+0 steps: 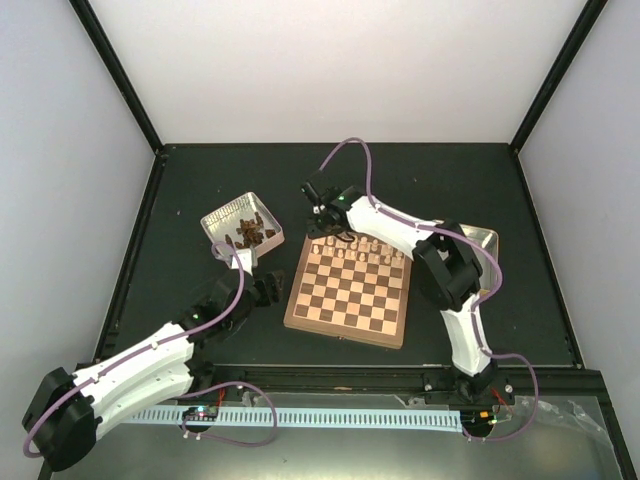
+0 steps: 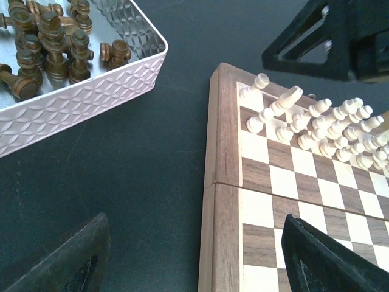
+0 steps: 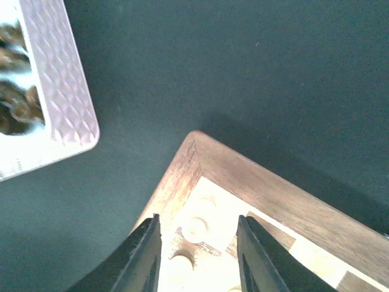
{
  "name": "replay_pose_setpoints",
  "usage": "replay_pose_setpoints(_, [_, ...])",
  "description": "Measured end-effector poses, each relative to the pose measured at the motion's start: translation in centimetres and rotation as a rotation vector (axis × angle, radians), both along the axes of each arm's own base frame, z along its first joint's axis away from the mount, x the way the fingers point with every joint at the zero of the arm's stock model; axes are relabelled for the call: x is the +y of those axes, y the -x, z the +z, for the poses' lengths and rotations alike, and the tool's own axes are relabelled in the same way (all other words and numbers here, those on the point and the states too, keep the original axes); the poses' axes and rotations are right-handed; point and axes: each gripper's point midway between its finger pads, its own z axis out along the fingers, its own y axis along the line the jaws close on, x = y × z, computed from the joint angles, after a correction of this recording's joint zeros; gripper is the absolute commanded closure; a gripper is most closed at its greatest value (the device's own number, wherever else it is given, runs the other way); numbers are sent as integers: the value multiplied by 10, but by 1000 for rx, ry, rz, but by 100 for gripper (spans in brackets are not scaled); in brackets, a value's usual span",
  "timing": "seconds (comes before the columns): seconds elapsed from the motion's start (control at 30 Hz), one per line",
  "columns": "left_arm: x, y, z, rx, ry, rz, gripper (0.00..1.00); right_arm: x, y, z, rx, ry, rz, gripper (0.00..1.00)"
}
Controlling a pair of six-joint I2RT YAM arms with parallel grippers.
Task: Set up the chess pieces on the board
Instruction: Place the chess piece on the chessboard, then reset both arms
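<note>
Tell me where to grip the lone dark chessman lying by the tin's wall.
Grip the dark chessman at its narrow waist, coming straight down. It lies on its side, apart from the heap, waist exposed; the tin wall beside it likely blocks a sideways approach.

Soft, even overhead light, faint shadows — in the right wrist view the chess pieces [image 3: 194, 229] sit out of focus.

cream chess pieces [image 2: 286, 101] on board [image 2: 211, 152] | brown pieces [image 2: 51, 39] in tin [image 2: 91, 97]
</note>
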Motion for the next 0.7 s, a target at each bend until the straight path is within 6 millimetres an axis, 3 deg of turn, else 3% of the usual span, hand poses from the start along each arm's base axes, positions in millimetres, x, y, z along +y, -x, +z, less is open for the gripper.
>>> replay_pose_setpoints(0.1, [-1,-1,3,-1,-2,-10,3,-1,-2,24,-43,-27,-13,55])
replay_pose_setpoints(0.27, [-7,-1,15,-2,2,-38,1,-25,14,82,-150,-101,-49,46])
replay_pose_setpoints(0.43, [-16,-3,42,-18,4,-86,1,-81,51,121,-262,-161,-116,38])
replay_pose_setpoints(0.7, [-21,1,88,-99,4,-160,1,-187,115,128,-439,-163,-275,21])
